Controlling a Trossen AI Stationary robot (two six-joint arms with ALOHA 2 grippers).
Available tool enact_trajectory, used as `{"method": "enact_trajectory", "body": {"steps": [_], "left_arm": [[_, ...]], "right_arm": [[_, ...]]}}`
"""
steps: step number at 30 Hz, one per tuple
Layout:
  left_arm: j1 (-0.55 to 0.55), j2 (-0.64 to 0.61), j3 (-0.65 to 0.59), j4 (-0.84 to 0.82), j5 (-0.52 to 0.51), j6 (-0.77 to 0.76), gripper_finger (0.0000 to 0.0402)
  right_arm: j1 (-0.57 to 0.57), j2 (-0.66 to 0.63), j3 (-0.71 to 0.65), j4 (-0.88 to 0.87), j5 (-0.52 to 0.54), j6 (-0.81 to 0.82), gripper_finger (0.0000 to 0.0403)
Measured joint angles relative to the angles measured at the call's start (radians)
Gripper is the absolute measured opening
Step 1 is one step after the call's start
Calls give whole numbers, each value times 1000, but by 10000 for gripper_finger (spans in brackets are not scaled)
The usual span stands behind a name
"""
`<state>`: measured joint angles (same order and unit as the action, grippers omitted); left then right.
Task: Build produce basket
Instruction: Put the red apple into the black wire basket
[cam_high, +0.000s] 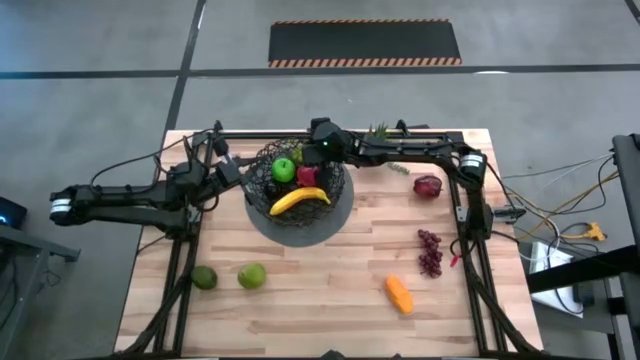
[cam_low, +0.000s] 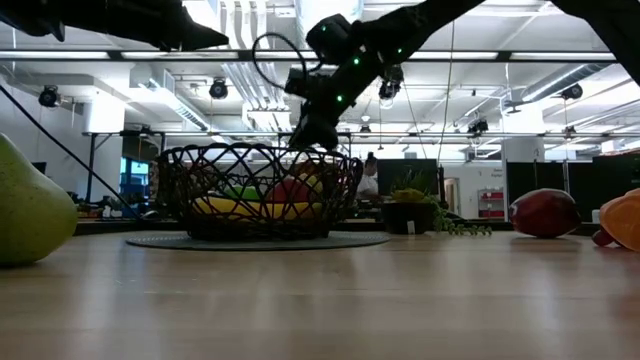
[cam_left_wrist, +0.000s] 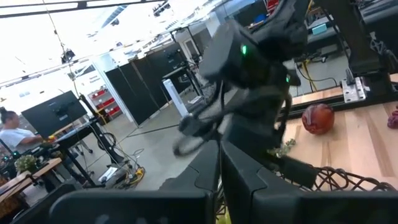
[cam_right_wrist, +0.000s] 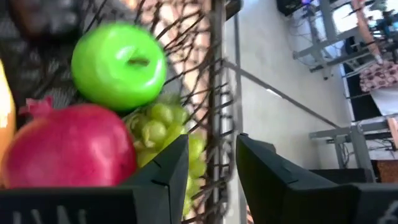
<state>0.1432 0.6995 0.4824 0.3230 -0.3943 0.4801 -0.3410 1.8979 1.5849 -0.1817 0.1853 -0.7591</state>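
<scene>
Even overhead light; ceiling lamps glare in low view; wrist views blurred.

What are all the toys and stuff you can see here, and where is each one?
basket: 1, black wire, middle of table at the back
banana: 1, yellow, in basket
green apple: 1, in basket
red fruit: 1, in basket
green grapes: 1 bunch, in basket
round green fruits: 2, front left
orange piece: 1, front right
purple grapes: 1 bunch, right
dark red fruit: 1, back right
plant: 1, green, back edge
left gripper: at basket's left rim
right gripper: jaws open astride basket's rim
</scene>
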Motion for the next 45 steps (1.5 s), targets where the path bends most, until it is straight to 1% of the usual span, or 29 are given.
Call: {"method": "enact_trajectory", "body": {"steps": [5,12,17,20,22,24,28,31,34,39,41,43,45], "left_arm": [[0,1,0,1,0,6,0],[1,3,0,0,0,6,0],[0,5,0,-2,0,6,0],[0,7,0,-5,0,6,0],[0,10,0,-1,0,7,0],[0,12,0,-2,0,10,0],[0,23,0,2,0,24,0],[0,37,0,1,0,25,0],[0,48,0,3,0,27,0],[0,60,2,8,0,30,0],[0,63,2,9,0,30,0],[0,64,2,5,0,30,0],[0,63,2,5,0,30,0]], "right_arm": [[10,-35,8,-3,25,93,91],[39,-98,11,-111,36,208,18],[80,-158,0,-281,144,318,9],[110,-233,-79,-295,163,403,9],[129,-288,-168,-283,169,467,8],[154,-347,-266,-254,210,540,8],[220,-484,-428,-183,328,708,8],[262,-559,-548,-136,414,895,8],[301,-615,-657,-138,434,1075,8],[341,-678,-775,-142,436,1305,8],[346,-697,-794,-177,435,1410,9],[345,-715,-795,-258,438,1550,9],[334,-722,-775,-424,447,1728,9]]}}
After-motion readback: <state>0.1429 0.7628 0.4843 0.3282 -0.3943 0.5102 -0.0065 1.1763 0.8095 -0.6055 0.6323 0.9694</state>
